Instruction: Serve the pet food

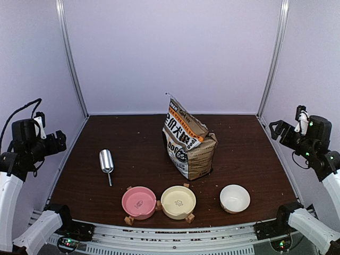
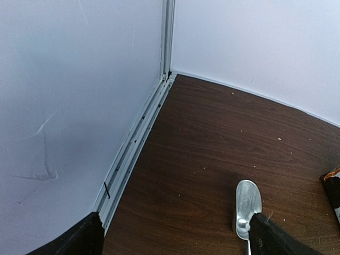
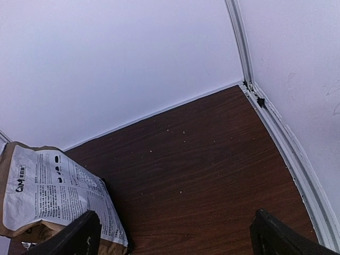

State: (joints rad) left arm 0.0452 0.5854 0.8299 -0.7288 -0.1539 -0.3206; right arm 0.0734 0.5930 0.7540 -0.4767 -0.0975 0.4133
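**Now both end effectors are wide open, and the food is hidden**

Clearly, the left end effector is raised at the left side of the counter. Its two fingers stand far apart and nothing is between them. The right end effector is raised at the right side, also spread wide and holding nothing. Neither one touches any object.

A brown paper bag with an orange band stands upright near the middle of the counter, with its top crumpled and leaning. The pet food itself cannot be seen in any view, so I cannot tell where it lies. Only some tiny pale crumbs are scattered on the dark wood.

A shiny metal scoop lies flat to the left of the bag, well apart from it, with its handle pointing toward the near edge. In the left wrist view the scoop is just under the tip of one finger, which covers part of its handle.

Three bowls stand in a row along the near edge: a pink bowl, a yellow bowl just beside it, and a white bowl further to the right. Small wooden blocks sit against the pink and yellow bowls.
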